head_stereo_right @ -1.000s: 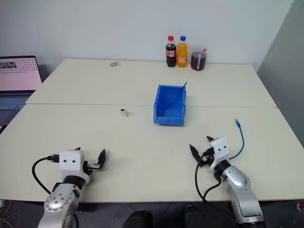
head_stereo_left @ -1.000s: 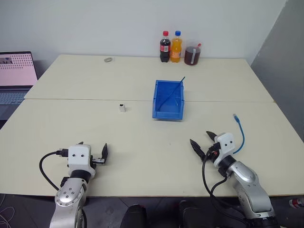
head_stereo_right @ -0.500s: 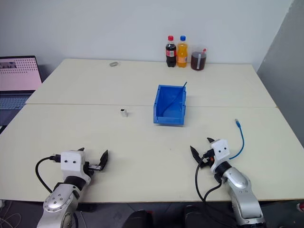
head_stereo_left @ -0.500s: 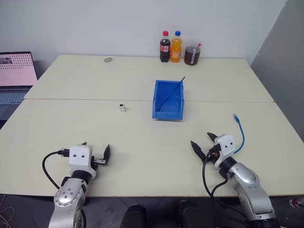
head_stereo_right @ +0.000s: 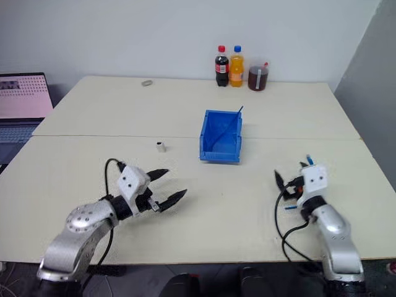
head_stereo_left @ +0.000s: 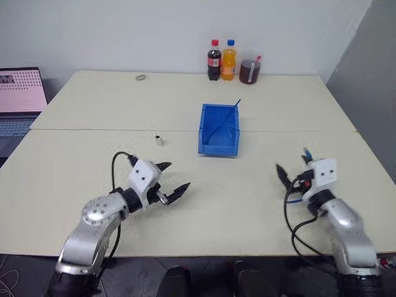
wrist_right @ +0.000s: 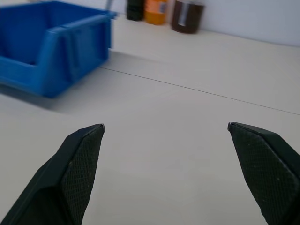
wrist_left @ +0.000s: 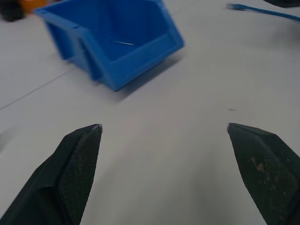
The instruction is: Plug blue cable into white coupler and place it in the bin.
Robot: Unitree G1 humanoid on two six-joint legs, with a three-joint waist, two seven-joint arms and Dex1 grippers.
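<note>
Left wrist view: blue cable point(wrist_left: 262, 10), perhaps.

white coupler point(head_stereo_left: 159, 140) left of blue bin point(head_stereo_left: 218, 130)

A bright blue rectangular plastic bin point(head_stereo_left: 218, 129) sits on the cream tabletop point(head_stereo_left: 93, 102). The tiny boxy coupler point(head_stereo_left: 158, 139) is white. At the back stand a dark cola bottle with red cap point(head_stereo_left: 214, 60), an orange bottle with blue cap point(head_stereo_left: 229, 60) and a brown-filled jar point(head_stereo_left: 250, 71). Gripper fingers point(wrist_left: 75, 168) are black.
</note>
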